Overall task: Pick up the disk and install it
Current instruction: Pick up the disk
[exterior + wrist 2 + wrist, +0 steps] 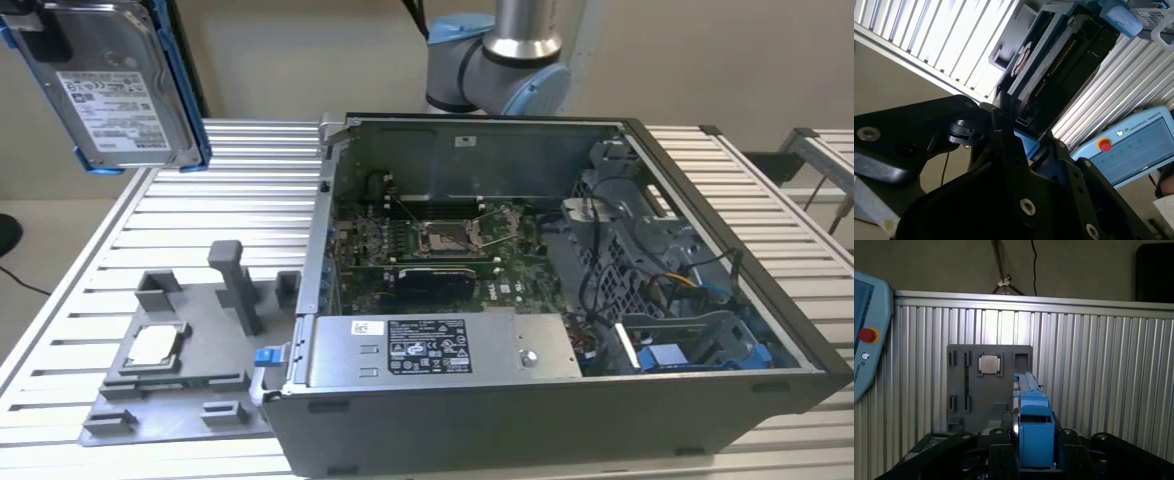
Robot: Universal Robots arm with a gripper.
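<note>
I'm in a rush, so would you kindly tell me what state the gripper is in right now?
The gripper is closed on the disk, holding it up in the air.

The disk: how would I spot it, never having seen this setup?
Start at the open computer case on the slatted table. At the exterior view's upper left, the disk hangs in the air, held in the jaws. Unlike the square chip on the tray or the grey box in the case, it is a labelled silver slab in a blue frame.
</note>
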